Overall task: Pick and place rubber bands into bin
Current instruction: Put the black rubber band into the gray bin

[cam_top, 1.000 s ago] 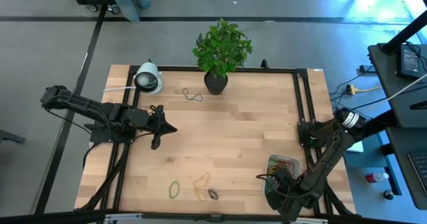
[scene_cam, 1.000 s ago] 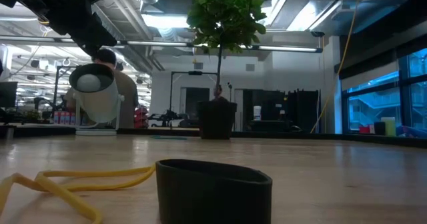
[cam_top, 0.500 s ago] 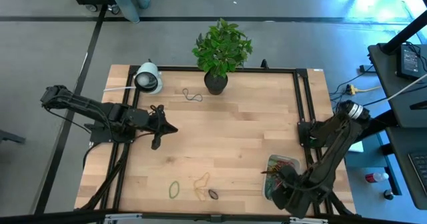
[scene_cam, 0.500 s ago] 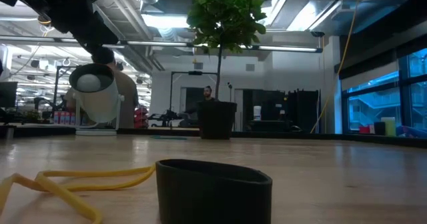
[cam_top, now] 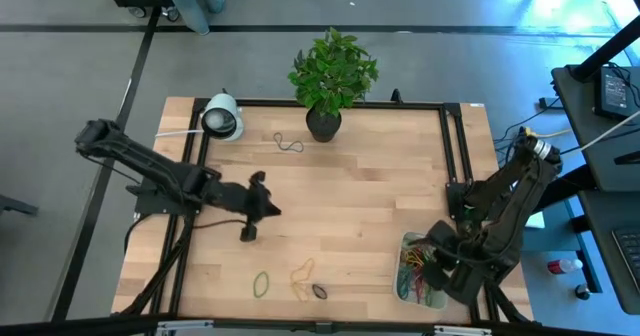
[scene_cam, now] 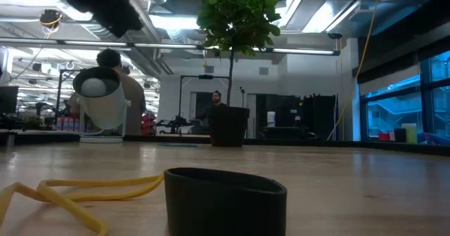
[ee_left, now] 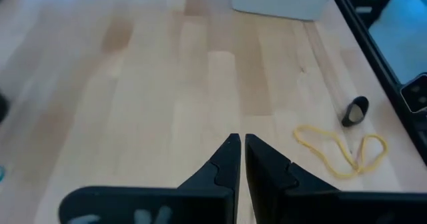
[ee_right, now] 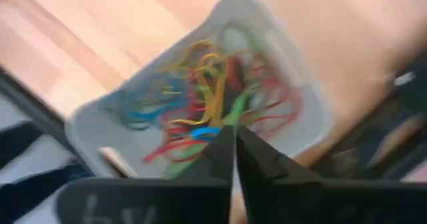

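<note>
The bin sits at the table's front right corner, w/ a tangle of red, yellow, green and blue rubber bands inside. You see the right gripper well above that pile, fingers together, nothing clamped between them. One sec. ago this arm was lower, near the front edge; now it is pulled back over the bin.

Loose bands wait at the front edge: a green loop, a yellow twisted band and a small dark band beside it. A thin dark band lies far back, near the plant pot.

The left gripper has moved from the left side toward the table middle, fingers nearly together, empty. Between it and the front bands you have bare wood, no obstacle.

Black rails run along the left, back and right sides. A white lamp stands at the back left corner. In the low view, a person stands behind it.
</note>
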### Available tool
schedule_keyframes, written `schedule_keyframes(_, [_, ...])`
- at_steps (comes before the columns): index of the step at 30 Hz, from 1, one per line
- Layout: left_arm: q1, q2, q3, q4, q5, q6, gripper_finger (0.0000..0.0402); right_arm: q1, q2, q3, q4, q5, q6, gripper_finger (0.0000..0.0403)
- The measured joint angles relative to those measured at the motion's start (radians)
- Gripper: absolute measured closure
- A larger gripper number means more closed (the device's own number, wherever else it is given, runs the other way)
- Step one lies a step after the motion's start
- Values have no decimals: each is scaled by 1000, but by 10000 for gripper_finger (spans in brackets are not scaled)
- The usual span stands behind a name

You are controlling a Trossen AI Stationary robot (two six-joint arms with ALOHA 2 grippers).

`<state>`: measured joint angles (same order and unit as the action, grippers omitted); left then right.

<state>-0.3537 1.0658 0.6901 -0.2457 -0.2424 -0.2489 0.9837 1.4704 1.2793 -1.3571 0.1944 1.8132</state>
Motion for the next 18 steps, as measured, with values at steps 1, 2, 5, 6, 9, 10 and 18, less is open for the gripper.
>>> schedule_keyframes(1, [-9,35,24,0,0,1,382,-2,-5,0,-19,3,-21,393])
schedule_keyframes(2, [-18,70,49,-2,0,1,382,-4,-10,0,-31,13,-42,392])
schedule_keyframes(5, [-42,178,142,-48,0,1,382,-7,-34,-9,-30,78,-75,391])
schedule_keyframes(6, [-49,214,176,-76,0,2,382,-7,-41,-12,-31,102,-86,394])
schedule_keyframes(9, [-70,320,288,-159,0,31,382,-8,-53,-27,-29,147,-119,399])
schedule_keyframes(10, [-77,355,329,-188,0,46,382,-8,-53,-30,-39,149,-120,396])
schedule_keyframes(18, [-111,603,594,-275,17,134,364,-8,-54,-44,-86,152,-117,374])
